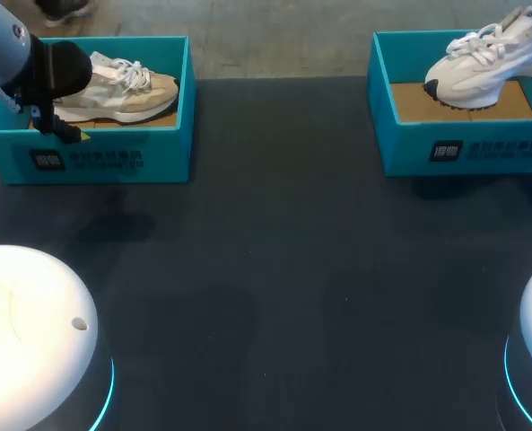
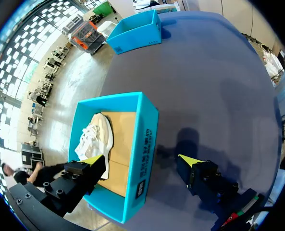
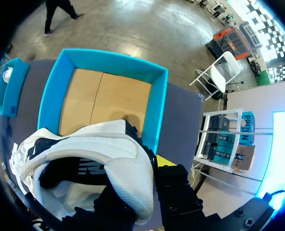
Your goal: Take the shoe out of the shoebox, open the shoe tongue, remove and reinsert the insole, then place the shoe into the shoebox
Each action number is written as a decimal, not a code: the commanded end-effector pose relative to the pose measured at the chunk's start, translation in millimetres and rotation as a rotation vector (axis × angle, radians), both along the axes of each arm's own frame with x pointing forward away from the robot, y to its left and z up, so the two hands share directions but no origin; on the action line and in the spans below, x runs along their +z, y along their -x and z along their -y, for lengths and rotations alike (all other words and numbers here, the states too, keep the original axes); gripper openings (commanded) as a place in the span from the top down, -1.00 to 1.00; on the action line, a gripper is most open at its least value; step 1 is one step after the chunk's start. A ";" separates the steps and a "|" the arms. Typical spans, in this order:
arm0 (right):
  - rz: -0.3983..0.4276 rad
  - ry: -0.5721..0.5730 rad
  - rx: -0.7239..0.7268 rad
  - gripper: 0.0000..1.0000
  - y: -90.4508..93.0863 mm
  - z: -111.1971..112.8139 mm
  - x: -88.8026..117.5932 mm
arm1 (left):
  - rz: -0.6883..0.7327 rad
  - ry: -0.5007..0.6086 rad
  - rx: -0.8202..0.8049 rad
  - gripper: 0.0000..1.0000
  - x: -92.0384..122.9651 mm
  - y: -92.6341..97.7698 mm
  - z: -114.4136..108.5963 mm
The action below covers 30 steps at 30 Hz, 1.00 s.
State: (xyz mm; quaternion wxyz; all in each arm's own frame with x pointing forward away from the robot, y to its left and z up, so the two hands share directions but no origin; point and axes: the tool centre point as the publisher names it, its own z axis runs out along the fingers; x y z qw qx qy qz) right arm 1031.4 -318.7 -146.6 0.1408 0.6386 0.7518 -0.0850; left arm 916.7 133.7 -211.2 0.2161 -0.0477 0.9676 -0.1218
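The white shoe (image 1: 481,56) is held above the right shoebox (image 1: 463,148), tilted. Its collar end is raised and its other end dips toward the box floor. Its long axis runs along the box's length.

The right gripper (image 3: 149,166) is clamped on the collar. One yellow tip shows outside the shoe wall and the other finger is hidden by the shoe.

The open table (image 1: 292,269) lies in front of the right shoebox. The next move probably levels the shoe over the box to lay it in.

The left shoebox (image 1: 113,157), holding a beige shoe (image 1: 122,90), stands well apart from the right shoebox. The left gripper (image 1: 64,130) hangs there, fingers spread wide across that box's wall and holding nothing. The right arm is therefore the nearer.
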 end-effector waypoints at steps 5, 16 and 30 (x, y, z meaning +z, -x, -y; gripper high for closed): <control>0.040 -0.056 -0.244 1.00 6.4 -0.9 -11.0 | 0.000 -0.003 0.001 -1.00 0.1 0.7 0.0; 0.088 -0.006 -0.296 1.00 13.0 1.0 -22.3 | 0.000 -0.003 0.001 -1.00 0.1 0.7 0.0; 0.088 -0.006 -0.296 1.00 13.0 1.0 -22.3 | 0.000 -0.003 0.001 -1.00 0.1 0.7 0.0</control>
